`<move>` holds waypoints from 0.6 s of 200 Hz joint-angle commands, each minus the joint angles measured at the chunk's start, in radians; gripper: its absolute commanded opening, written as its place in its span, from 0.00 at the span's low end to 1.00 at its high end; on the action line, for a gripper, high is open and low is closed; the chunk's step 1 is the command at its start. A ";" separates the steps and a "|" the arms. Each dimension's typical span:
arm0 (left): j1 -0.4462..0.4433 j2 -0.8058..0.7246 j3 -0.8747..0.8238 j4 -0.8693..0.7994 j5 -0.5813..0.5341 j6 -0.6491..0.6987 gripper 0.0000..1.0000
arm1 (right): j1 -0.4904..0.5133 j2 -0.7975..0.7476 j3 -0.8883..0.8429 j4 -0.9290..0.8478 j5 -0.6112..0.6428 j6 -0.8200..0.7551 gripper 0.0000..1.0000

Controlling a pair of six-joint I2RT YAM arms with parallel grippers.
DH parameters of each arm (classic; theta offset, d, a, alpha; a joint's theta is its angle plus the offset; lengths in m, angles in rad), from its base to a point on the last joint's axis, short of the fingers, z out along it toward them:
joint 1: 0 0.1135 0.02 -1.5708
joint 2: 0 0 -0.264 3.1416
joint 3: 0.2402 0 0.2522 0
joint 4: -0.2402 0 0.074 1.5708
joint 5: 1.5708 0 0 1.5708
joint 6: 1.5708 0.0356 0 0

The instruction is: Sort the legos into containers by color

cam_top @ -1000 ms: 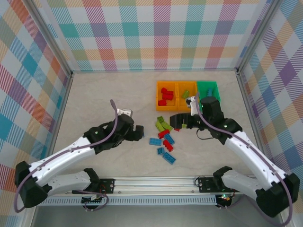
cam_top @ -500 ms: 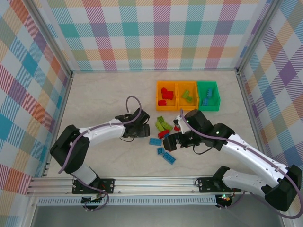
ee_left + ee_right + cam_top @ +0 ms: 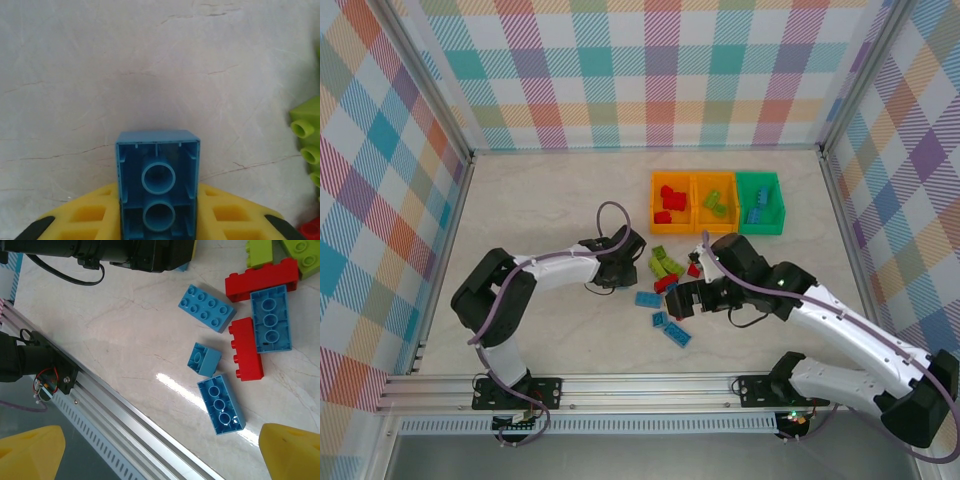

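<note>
While the left gripper (image 3: 158, 222) clamps a blue brick (image 3: 158, 165), hollow underside facing the wrist camera, the right gripper (image 3: 160, 452) hangs wide open and empty above the loose legos (image 3: 665, 264). The three bins (image 3: 714, 176) sit at one o'clock from that pile.

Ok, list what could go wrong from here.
The left gripper holds the held blue brick by one end; it may pivot or slip on the way to the green bin. The right gripper, open over a red brick touching a loose blue brick, may catch both. Both grippers sit close by the pile and could collide.
</note>
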 commanded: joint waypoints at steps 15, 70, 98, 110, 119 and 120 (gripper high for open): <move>-0.061 -0.170 0.061 0.071 0.046 0.060 0.18 | 0.006 -0.082 0.016 0.013 0.150 0.036 1.00; -0.181 0.172 0.569 0.187 0.113 0.176 0.18 | -0.032 -0.148 0.140 -0.072 0.721 0.027 1.00; -0.188 0.405 0.860 0.233 0.133 0.222 0.17 | -0.099 -0.192 0.138 -0.069 0.783 0.040 1.00; -0.190 0.488 0.968 0.251 0.141 0.256 0.17 | -0.111 -0.222 0.130 -0.073 0.780 0.046 1.00; -0.190 0.544 1.038 0.266 0.147 0.284 0.17 | -0.113 -0.240 0.129 -0.087 0.781 0.046 1.00; -0.190 0.552 1.042 0.267 0.148 0.288 0.17 | -0.113 -0.242 0.129 -0.089 0.781 0.047 1.00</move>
